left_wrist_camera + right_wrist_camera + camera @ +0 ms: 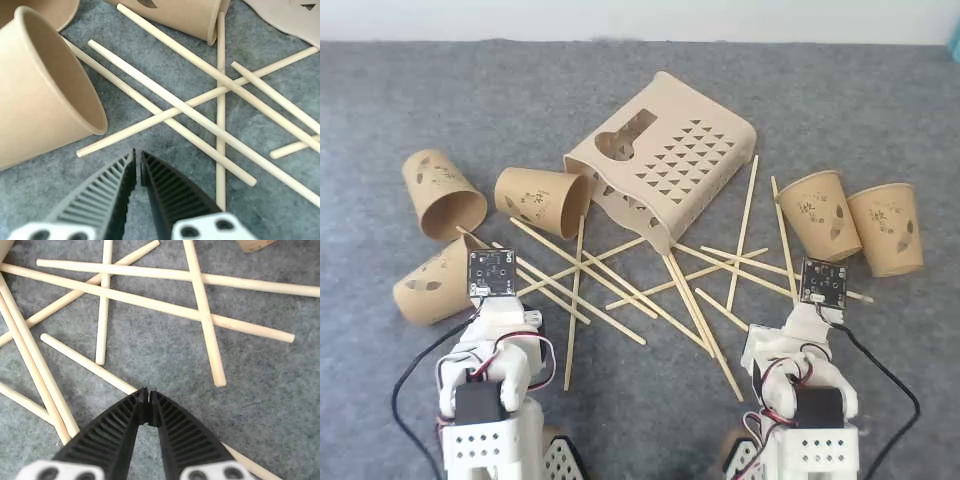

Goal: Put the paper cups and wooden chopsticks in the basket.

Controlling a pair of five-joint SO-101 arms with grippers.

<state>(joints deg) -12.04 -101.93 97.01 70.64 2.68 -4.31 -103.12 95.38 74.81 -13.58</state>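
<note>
Left claw (137,160) and right claw (149,396): pressed together, empty. Crossed chopsticks (172,114) just ahead, paper cup (40,95) beside left claw, basket (665,160) farther ahead. Risk: pinching two overlapping sticks, nudging cup into rolling

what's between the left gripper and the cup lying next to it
One thing: a chopstick lies across the carpet just ahead of the shut left gripper, its end close to the cup's rim. Apart from that, only bare carpet separates them.
</note>
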